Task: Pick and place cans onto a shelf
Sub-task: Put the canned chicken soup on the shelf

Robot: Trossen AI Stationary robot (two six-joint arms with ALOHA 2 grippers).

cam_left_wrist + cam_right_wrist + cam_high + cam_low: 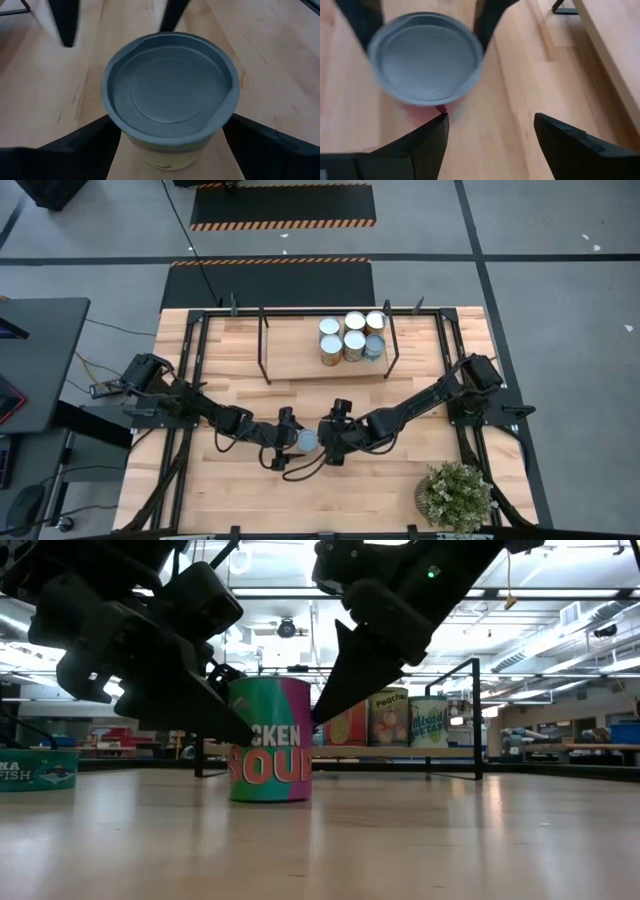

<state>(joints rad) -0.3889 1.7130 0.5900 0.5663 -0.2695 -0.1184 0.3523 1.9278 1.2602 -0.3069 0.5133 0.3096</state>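
Landmark: a soup can [270,740] stands upright on the bench [380,480], in front of the shelf [300,360].
Left gripper [287,442]: straddles the soup can, fingers [75,145] spread apart on either side, not yet clamped.
Right gripper [330,442]: just beside the soup can on the other side, fingers apart in its wrist view and nothing between them.
Risk, crowding: both grippers sit close at one can; a lift could knock them together or tip it.
Risk, grip: an off-centre squeeze could skid the can.
Beyond: six cans [352,337] already stand clustered at the shelf's right end; a clumsy placement could topple them.
Far left: a flat tuna tin [38,768] waits.
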